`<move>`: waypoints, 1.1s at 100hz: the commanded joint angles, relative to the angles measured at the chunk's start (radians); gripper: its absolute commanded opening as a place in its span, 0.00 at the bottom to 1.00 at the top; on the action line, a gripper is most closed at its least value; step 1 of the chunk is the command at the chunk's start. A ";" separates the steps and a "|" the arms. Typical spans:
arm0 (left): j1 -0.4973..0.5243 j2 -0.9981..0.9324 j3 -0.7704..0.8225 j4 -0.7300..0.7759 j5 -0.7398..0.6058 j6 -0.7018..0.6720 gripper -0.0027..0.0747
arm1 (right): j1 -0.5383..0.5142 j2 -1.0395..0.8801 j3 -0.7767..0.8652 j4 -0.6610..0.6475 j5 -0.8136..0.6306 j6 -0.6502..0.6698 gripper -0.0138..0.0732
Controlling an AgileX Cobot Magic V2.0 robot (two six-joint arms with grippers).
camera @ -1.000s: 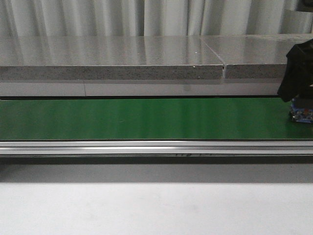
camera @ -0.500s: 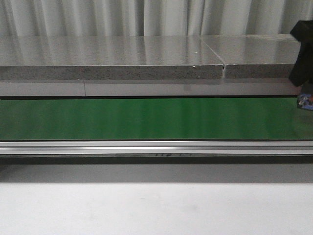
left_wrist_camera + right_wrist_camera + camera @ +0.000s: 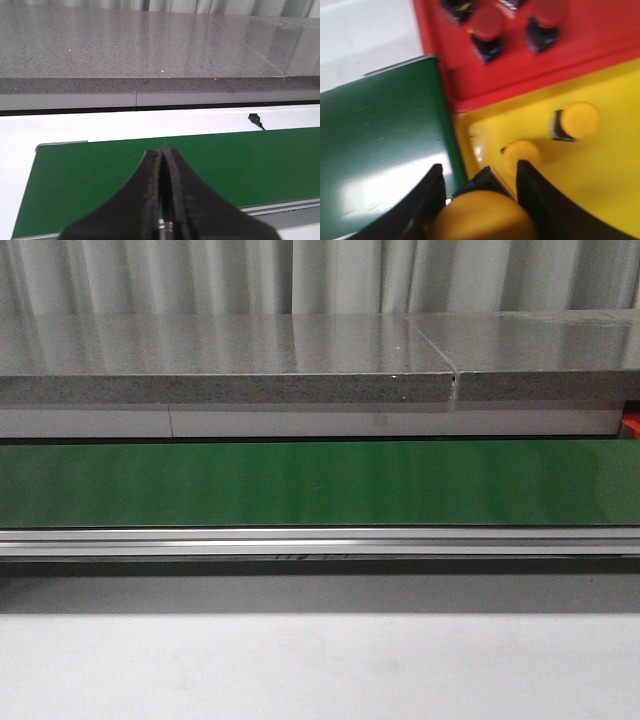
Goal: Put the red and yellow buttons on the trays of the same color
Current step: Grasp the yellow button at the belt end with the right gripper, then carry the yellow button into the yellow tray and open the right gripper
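One yellow button [image 3: 482, 216] clamped between the right gripper [image 3: 479, 200] fingers, cap toward the camera, hanging right over the seam between green conveyor belt [image 3: 380, 140] and yellow tray [image 3: 600, 165]. Tray just beyond the fingertips, two yellow buttons sitting there already; red tray [image 3: 590, 55] past that. Probably just needs a nudge tray-ward before release. Left gripper [image 3: 161, 200] pinched closed, empty, over the belt.

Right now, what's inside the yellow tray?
Two yellow buttons lie inside the yellow tray. The right pincer, holding a third yellow button, covers the tray's near corner.
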 commanded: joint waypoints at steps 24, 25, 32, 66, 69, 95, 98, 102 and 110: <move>-0.009 0.007 -0.026 -0.017 -0.071 0.000 0.01 | -0.212 -0.015 -0.034 -0.008 -0.116 0.081 0.30; -0.009 0.007 -0.026 -0.017 -0.071 0.000 0.01 | -0.214 -0.013 -0.032 -0.008 -0.117 0.081 0.30; -0.009 0.007 -0.026 -0.017 -0.071 0.000 0.01 | -0.215 0.005 -0.017 -0.008 -0.137 0.084 0.30; -0.009 0.007 -0.026 -0.017 -0.071 0.000 0.01 | -0.239 0.086 0.146 -0.011 -0.313 0.085 0.30; -0.009 0.007 -0.026 -0.017 -0.071 0.000 0.01 | -0.246 0.093 0.161 -0.011 -0.335 0.085 0.30; -0.009 0.007 -0.026 -0.017 -0.071 0.000 0.01 | -0.258 0.173 0.211 -0.010 -0.428 0.085 0.30; -0.009 0.007 -0.026 -0.017 -0.071 0.000 0.01 | -0.258 0.184 0.211 -0.010 -0.430 0.085 0.30; -0.009 0.007 -0.026 -0.017 -0.071 0.000 0.01 | -0.258 0.201 0.211 -0.010 -0.435 0.085 0.30; -0.009 0.007 -0.026 -0.017 -0.071 0.000 0.01 | -0.258 0.231 0.211 -0.010 -0.435 0.085 0.30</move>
